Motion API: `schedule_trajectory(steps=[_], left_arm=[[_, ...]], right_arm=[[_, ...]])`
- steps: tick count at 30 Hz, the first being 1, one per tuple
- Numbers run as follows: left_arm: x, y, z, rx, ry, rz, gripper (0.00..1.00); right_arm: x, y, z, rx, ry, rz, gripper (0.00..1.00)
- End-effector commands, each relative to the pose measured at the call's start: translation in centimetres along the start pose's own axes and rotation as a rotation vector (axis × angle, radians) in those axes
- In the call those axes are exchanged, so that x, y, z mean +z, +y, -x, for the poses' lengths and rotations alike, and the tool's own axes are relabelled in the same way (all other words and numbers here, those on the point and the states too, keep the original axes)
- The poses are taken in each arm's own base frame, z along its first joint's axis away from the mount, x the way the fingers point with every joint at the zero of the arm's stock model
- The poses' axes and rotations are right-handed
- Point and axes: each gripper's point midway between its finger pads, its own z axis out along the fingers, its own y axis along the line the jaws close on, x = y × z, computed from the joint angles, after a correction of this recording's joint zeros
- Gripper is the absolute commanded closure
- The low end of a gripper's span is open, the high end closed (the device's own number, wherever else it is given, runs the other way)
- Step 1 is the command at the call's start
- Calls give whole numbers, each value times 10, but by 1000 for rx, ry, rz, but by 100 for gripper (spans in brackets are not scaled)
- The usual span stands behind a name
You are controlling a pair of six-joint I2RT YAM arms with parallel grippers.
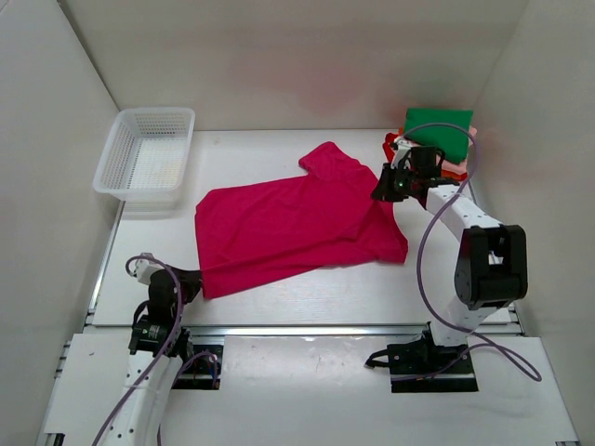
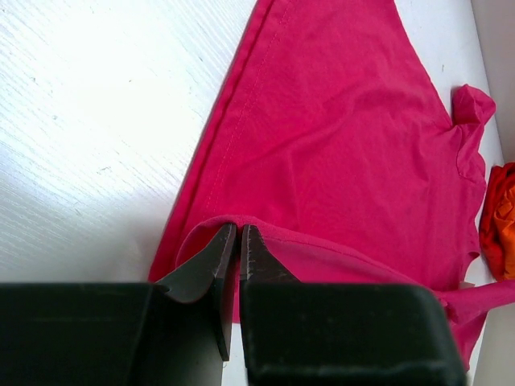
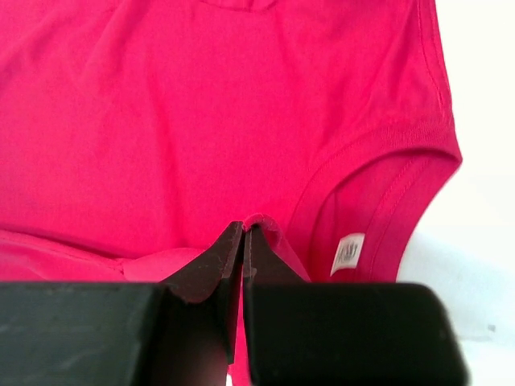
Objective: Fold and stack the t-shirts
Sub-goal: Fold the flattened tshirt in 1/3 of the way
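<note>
A magenta-pink t-shirt (image 1: 288,228) lies spread across the middle of the table. My left gripper (image 1: 192,283) is shut on its hem at the near left corner; in the left wrist view the jaws (image 2: 239,229) pinch a raised fold of the shirt (image 2: 354,145). My right gripper (image 1: 389,186) is shut on the shirt near its collar at the far right; the right wrist view shows the jaws (image 3: 244,227) pinching cloth beside the neck opening and a white label (image 3: 346,254). A stack of folded shirts, green on top (image 1: 437,128), with orange and red below, sits at the far right.
A white plastic mesh basket (image 1: 146,158) stands at the far left corner. White walls enclose the table on three sides. The orange folded shirt (image 2: 499,217) shows at the right edge of the left wrist view.
</note>
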Motion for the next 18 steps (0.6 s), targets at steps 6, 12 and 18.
schedule_trajectory(steps=[6,12,18], left_arm=[[5,-2,2,30,-11,-16,100],[10,-2,0,57,4,-11,100],[15,-12,14,132,-20,-6,58]], right_arm=[[17,9,36,-72,-48,67,100],[36,11,26,-84,11,96,100],[43,10,39,-109,14,55,63]])
